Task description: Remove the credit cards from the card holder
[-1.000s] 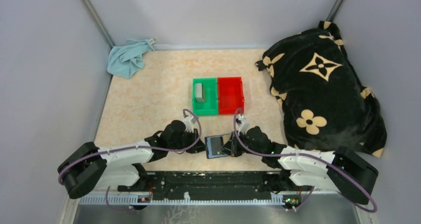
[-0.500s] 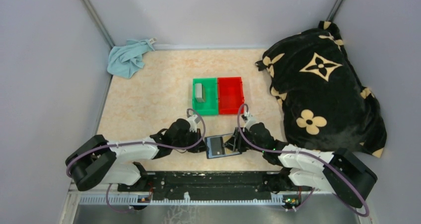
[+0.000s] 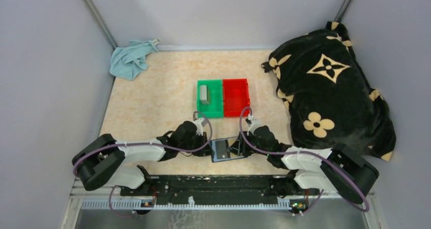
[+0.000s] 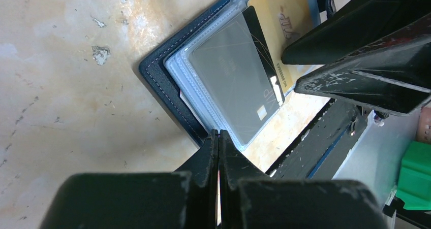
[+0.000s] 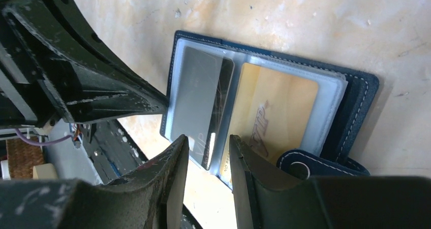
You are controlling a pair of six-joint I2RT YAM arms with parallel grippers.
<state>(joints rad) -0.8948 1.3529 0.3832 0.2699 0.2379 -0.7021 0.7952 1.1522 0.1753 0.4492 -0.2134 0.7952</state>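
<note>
From above, the card holder [image 3: 226,150] lies open on the counter [image 3: 152,102] at lower centre, with our left end effector [image 3: 207,143] at its left edge and the right end effector [image 3: 237,148] at its right. In the left wrist view, we see the left fingers pressed together, tips at the card holder's lower edge. In the right wrist view, the right fingers stand slightly apart, astride the lower end of the grey credit card [image 5: 195,92]. The gold credit card [image 5: 274,107] lies beside it, both in clear sleeves.

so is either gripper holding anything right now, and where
Nothing clearly held. The left gripper is shut, tips at the edge of the card holder; whether it pinches it cannot be told. The right gripper is open astride the grey card.
</note>
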